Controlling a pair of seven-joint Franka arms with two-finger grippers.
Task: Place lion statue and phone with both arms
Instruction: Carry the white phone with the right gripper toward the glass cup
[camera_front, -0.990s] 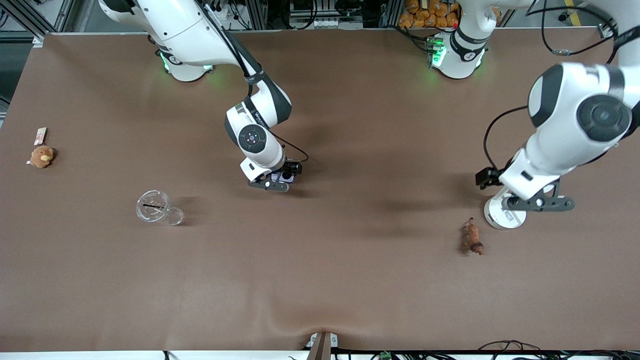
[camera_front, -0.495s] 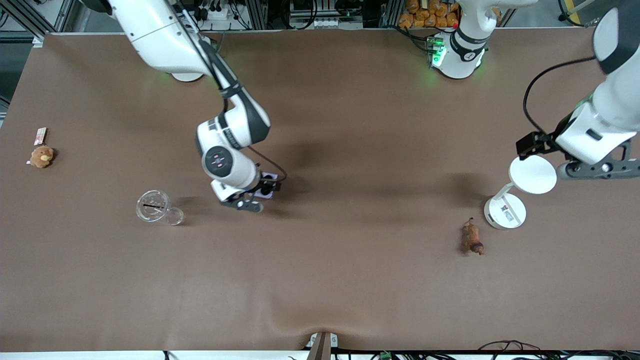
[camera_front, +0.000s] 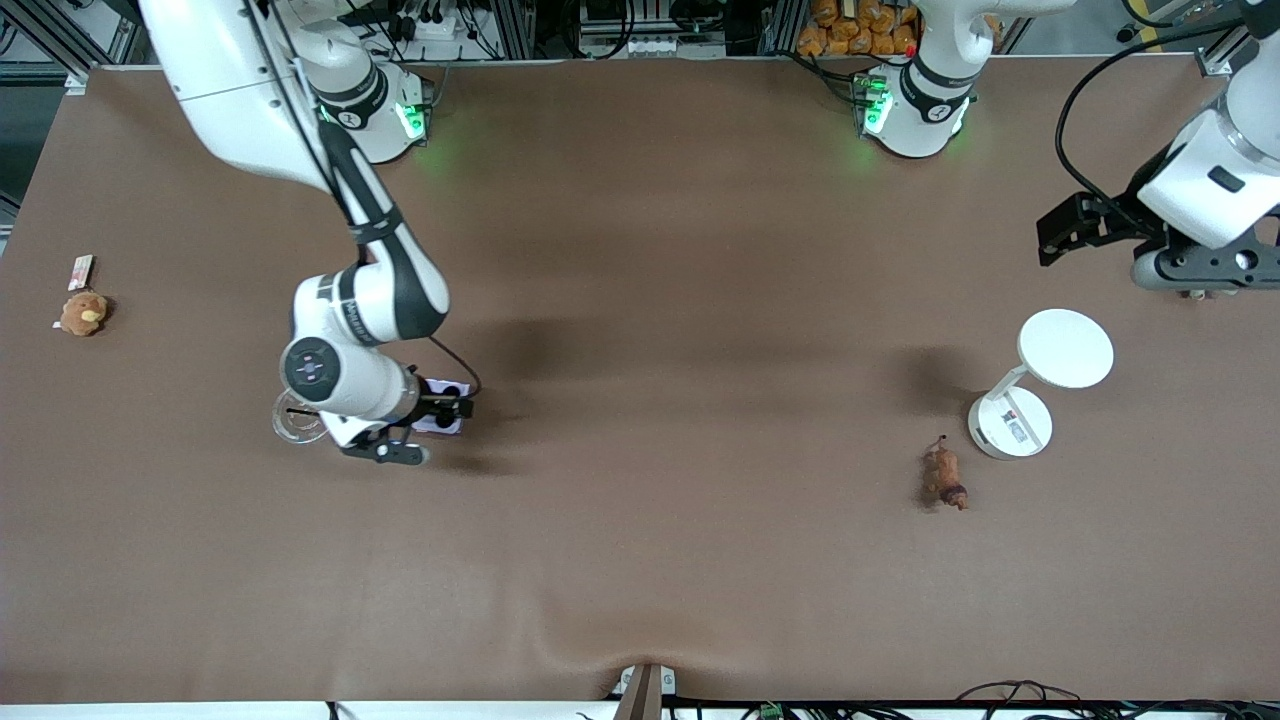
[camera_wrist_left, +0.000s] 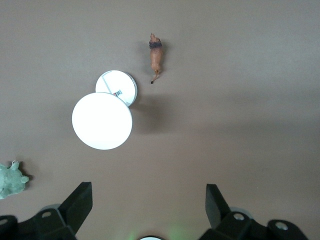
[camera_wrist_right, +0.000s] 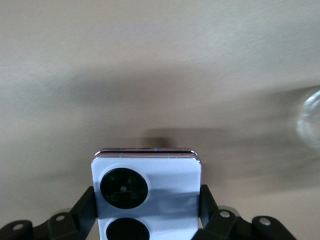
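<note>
clearly the right gripper (camera_wrist_right: 147, 212) pinches the phone (camera_wrist_right: 148, 195) by its side edges — rigid, slick, so a firm squeeze. the left gripper (camera_wrist_left: 149, 212) hangs wide open, the lion statue (camera_wrist_left: 156, 56) lying well ahead of it — light, stiff, best grasped mid-body.

No words, brand names or numbers can be read. The white lamp (camera_front: 1010, 425) near the counter's (camera_front: 700, 300) left-arm end has a small label on its base, and a tag (camera_front: 80, 271) lies at the right-arm edge; the print on both is too small.
</note>
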